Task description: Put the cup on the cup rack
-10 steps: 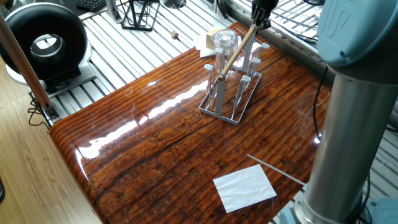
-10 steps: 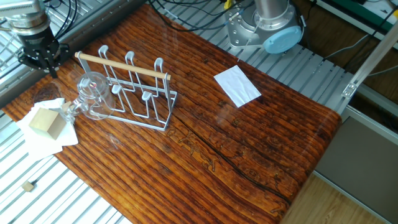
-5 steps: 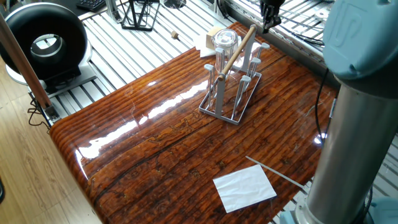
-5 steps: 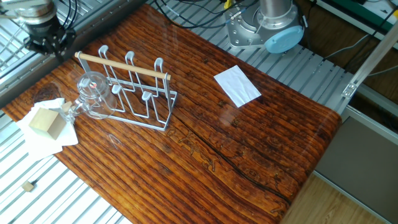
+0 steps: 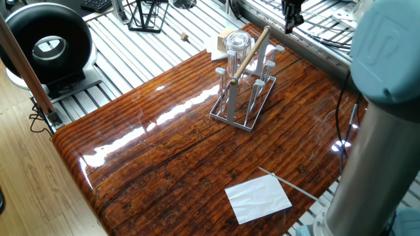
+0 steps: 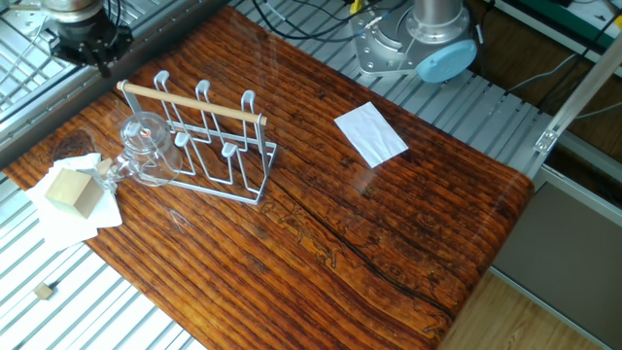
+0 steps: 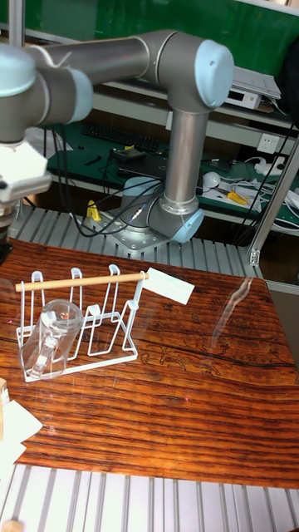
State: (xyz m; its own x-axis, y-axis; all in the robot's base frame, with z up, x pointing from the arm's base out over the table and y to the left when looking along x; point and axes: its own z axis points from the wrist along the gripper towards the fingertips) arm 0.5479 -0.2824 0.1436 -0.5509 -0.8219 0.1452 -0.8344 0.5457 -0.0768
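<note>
The cup (image 6: 143, 148) sat tilted over a peg at the end of the cup rack (image 6: 209, 146), mouth down toward the base. The gripper (image 6: 86, 44) hung apart from it, beyond the rack's wooden-rod end, holding nothing; open or closed, couldn't tell.

Glossy striped wooden table (image 5: 164, 151), slatted aluminium bench (image 5: 131, 49), light wood floor (image 5: 26, 190), green backdrop (image 7: 149, 17)

A white paper sheet (image 6: 370, 134) lies flat near one worktop (image 6: 389, 224) edge; a pale wooden block (image 6: 67, 189) sits on white paper (image 6: 58, 222) at the opposite corner.
</note>
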